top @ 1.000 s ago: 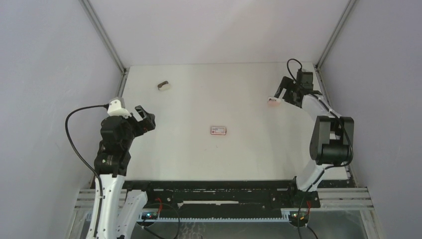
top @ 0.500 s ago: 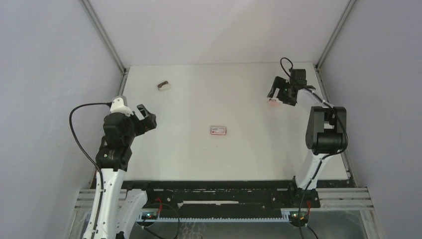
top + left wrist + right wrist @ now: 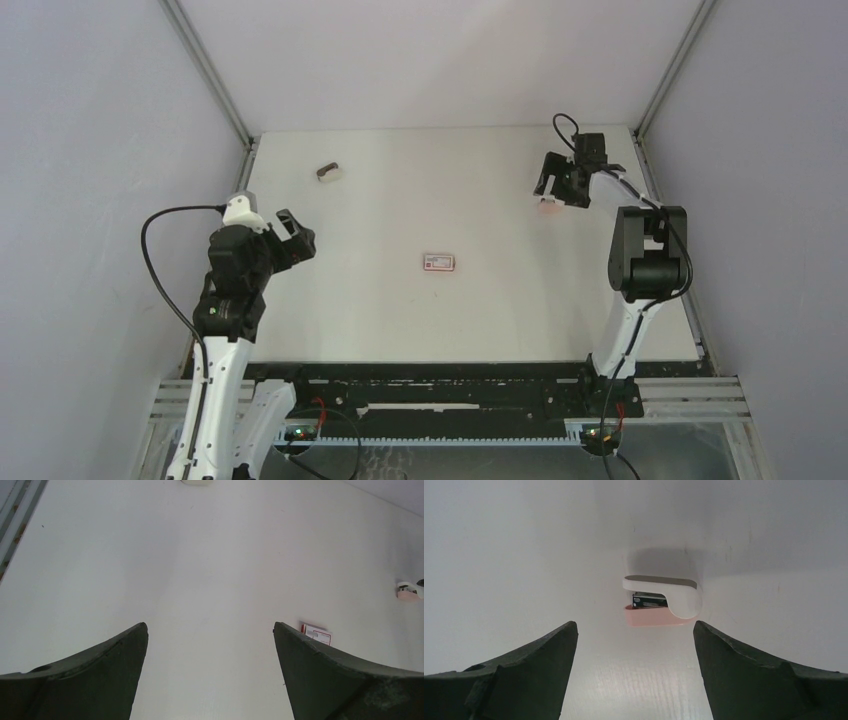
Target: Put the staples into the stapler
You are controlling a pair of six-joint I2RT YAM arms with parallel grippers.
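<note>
Pink-and-white plastic stapler [image 3: 661, 602] sits far right on the bench [image 3: 450, 330]. Right gripper [image 3: 634, 627] hangs over it wide open, one dark finger on each side, touching nothing. My read: it's lined up that way so a close would pinch the body along its length.

Stapler shape: rounded white top shell, flat pink base, dark metal channel showing in the gap between them. Smooth, glossy and small, so I'd expect it to skid on the bench if only one finger lands first.

Left gripper [image 3: 210, 630] is also fully open and empty. It's parked over bare bench at the left, well apart from everything and angled toward the middle, probably staged for the staples side of the job.

Box [image 3: 438, 262] lies flat mid-bench between the two arms: white card, red label up, crisp rectangle. No staples are visible in any view. If they're inside the box, that's where they are, still unloaded.

Small object [image 3: 329, 172] sits far left near the back edge, dark on one side and pale on the other. It's too small to tell whether that's the staple tray or something else.

Bench is matte white, flat, no fixtures. Nothing pins the stapler down, so one arm likely has to hold it while the other feeds.
</note>
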